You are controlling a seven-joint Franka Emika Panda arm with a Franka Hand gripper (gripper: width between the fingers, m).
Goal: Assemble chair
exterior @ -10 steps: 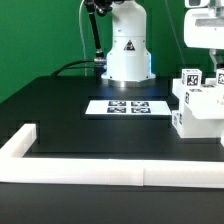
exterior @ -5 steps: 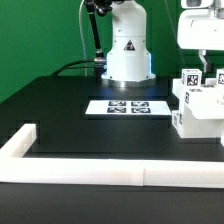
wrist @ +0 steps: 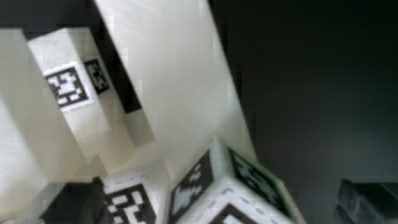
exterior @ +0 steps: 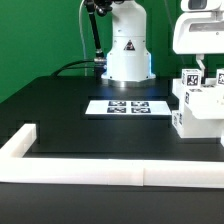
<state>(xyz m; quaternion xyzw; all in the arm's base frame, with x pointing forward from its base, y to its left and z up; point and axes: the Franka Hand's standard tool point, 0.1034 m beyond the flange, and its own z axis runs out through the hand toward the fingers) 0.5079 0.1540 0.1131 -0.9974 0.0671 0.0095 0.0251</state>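
Chair [exterior: 197, 106] stands largely joined at the table's [exterior: 70, 115] edge on the exterior view's right; claw [wrist: 222, 205] directly above it, jaws wide apart, holding nothing; completion cannot be confirmed.

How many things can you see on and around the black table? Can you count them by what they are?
Robot arm: 1
Marker board: 1
White border rail: 1
Chair assembly: 1 (a cluster of white tagged parts; its separate pieces cannot be counted from here)
Total: 4
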